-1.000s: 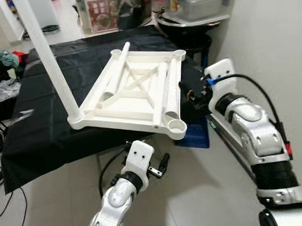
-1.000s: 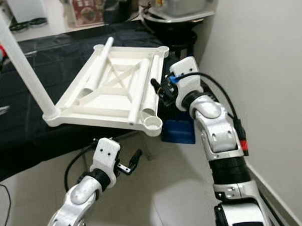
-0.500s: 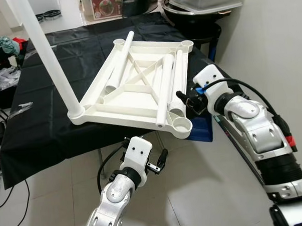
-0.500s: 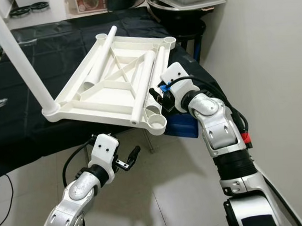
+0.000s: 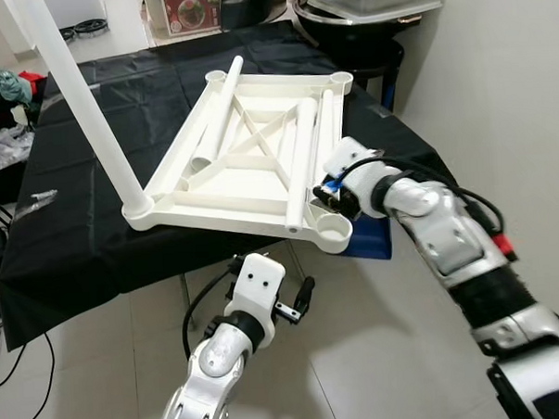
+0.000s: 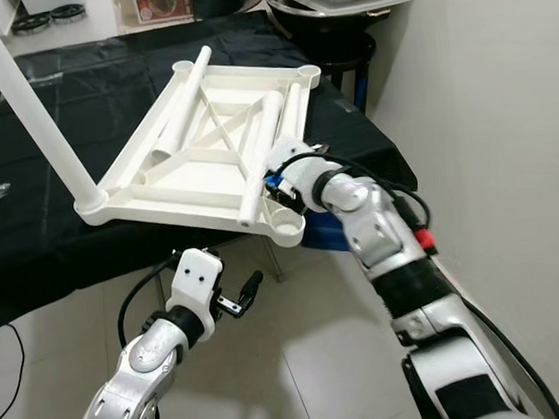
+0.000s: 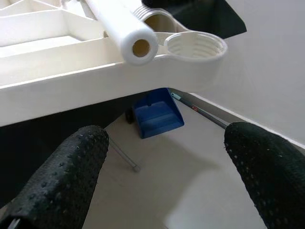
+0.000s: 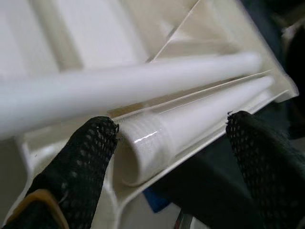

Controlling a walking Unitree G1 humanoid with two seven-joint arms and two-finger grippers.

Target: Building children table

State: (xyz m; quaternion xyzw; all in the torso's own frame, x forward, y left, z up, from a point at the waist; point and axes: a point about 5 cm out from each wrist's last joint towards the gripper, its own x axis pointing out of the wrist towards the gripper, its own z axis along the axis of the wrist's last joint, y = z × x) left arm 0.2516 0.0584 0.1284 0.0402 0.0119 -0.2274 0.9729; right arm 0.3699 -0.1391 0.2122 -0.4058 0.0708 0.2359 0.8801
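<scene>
The left gripper [image 5: 297, 301] is hanging with fingers spread and empty below the front edge of the upturned white tabletop [image 5: 232, 188], well short of it. The right gripper [image 5: 327, 191], fingers parted and holding nothing, is straddling the threaded near end of a loose leg [image 8: 190, 129] lying in the tabletop's right channel. The leg's long axis is running away from the robot along that edge, so the right arm is the nearer.
</scene>
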